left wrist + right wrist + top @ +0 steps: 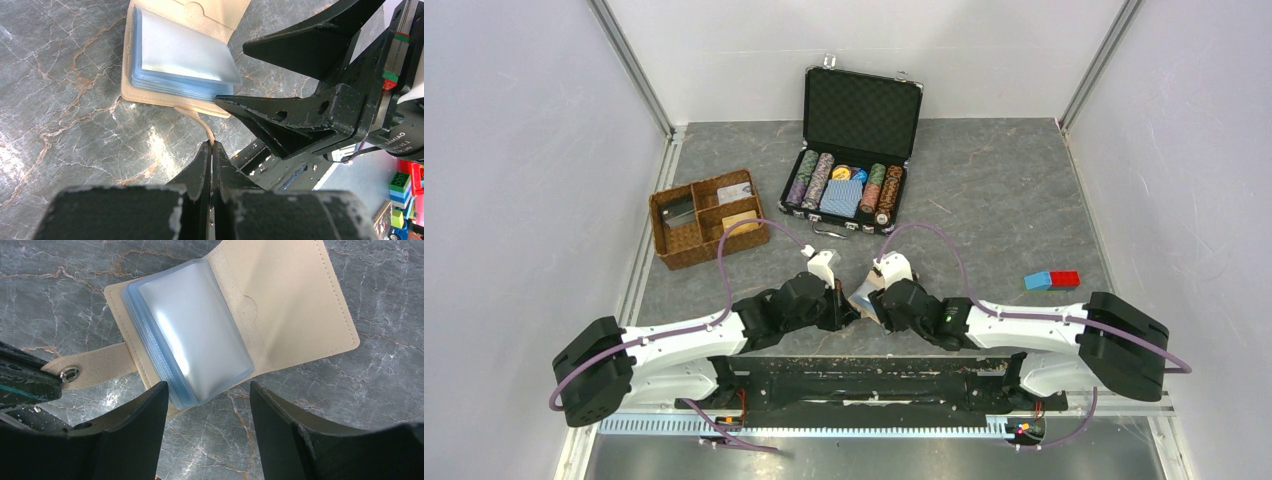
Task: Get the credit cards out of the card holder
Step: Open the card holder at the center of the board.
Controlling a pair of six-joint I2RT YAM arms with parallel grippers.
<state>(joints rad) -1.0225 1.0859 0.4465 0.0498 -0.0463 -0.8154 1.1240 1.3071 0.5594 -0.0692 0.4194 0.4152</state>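
Left tool [212, 146] clamped the card holder's [300, 305] strap [100, 365] at 9 o'clock, right tool [207, 390] sat wide around the sleeves [195, 330]; closing there risked pinching the whole stack

Tan holder [295, 305] hangs open above the table [1024, 200], blue-grey sleeves [200, 335] stacked, strap stretched sideways; seemingly 3 cards [736, 190] in the tray [686, 253].

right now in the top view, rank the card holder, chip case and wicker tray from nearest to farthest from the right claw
1. card holder: at the right claw, front centre
2. chip case: behind, centre
3. wicker tray: back left
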